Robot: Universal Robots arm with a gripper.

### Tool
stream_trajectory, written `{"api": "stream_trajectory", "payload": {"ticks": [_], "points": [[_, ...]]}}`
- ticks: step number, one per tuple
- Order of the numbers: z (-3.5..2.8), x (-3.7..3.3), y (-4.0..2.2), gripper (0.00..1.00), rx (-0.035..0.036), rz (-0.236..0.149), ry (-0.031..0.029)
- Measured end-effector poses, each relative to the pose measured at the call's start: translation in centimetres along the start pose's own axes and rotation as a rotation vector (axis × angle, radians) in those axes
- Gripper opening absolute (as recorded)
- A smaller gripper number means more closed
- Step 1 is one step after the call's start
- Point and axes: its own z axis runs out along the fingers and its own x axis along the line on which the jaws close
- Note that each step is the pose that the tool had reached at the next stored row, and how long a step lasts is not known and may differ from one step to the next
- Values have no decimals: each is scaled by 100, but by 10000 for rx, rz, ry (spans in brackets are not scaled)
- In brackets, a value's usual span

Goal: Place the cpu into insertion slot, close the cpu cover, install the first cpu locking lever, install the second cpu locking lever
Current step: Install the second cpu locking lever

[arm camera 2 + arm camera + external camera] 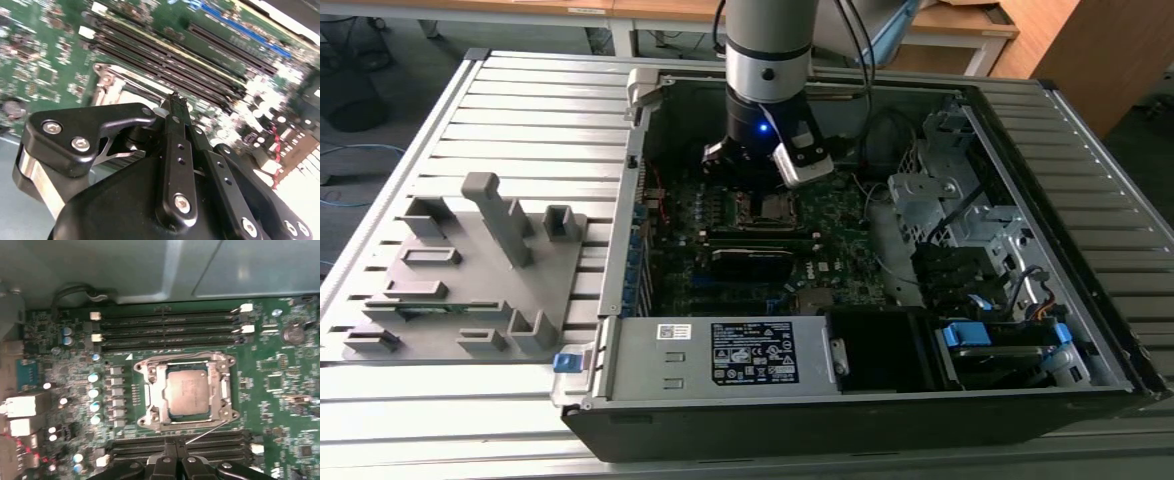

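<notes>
Setting: a slatted grey metal table (pixel 494 110) carries an open computer case (pixel 854 400) lying on its side, green motherboard (pixel 720 280) facing up; wooden desks stand behind.
Beside the case: one grey fixture block (pixel 467 270) with upright pegs, toward the exterior view's left.
Arm: one arm (pixel 771 50) reaches down into the case, its hand (pixel 175 445) low over the board just beside the socket.
Hand state: the two black fingers (pixel 175 120) are pressed together at the tips, and I see nothing pinched between them.
Cpu: one cpu (pixel 187 392), silvery top up, sits flat inside the insertion slot (pixel 152 395); that step looks done.
Cpu cover: one cpu cover (pixel 225 390) lies down around the chip, framing it through its window, so closing looks done too.
Locking levers: one thin lever (pixel 205 432) stands out at a slant from the socket's edge nearest the hand, and looks unlatched; a second wire runs along the far edge (pixel 175 356), and whether it is hooked down I cannot tell.
Left, by my reading: at least the slanted lever is not yet latched.
Long black memory slots: four on the far side of the socket (pixel 170 330), more on the near side, partly hidden by the hand.
</notes>
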Motion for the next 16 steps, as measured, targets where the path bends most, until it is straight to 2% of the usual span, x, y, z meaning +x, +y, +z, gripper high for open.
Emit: {"api": "stream_trajectory", "payload": {"ticks": [1,5,12,16], "points": [[1,0,0,11,8,-1,102],[1,0,0,11,14,-2,176],[13,-4,-41,11,14,-2,176],[64,-4,-52,11,4,-2,176]]}}
